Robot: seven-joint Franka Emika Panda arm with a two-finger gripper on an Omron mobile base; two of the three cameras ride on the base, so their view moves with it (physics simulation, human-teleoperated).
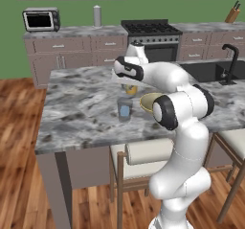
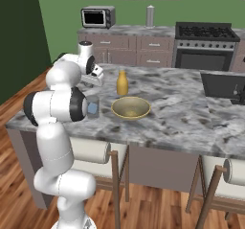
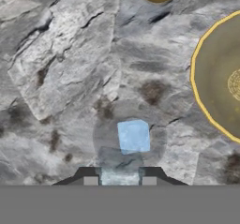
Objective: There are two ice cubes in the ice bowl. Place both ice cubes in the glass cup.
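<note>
One ice cube (image 3: 133, 136) lies in glass cup (image 3: 129, 141); end effector (image 3: 120, 177) directly above grips a second cube (image 3: 120, 176).

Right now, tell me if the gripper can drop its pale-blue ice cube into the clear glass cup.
Probably yes: the gripper hangs right above the clear glass cup, whose open mouth holds one pale-blue ice cube, with nothing between.

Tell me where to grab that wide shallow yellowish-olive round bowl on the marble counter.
Take the yellowish-olive bowl by its thin rim, coming straight down from above and pinching the wall. It sits upright and open, and looks too wide and shallow to span across its sides.
</note>
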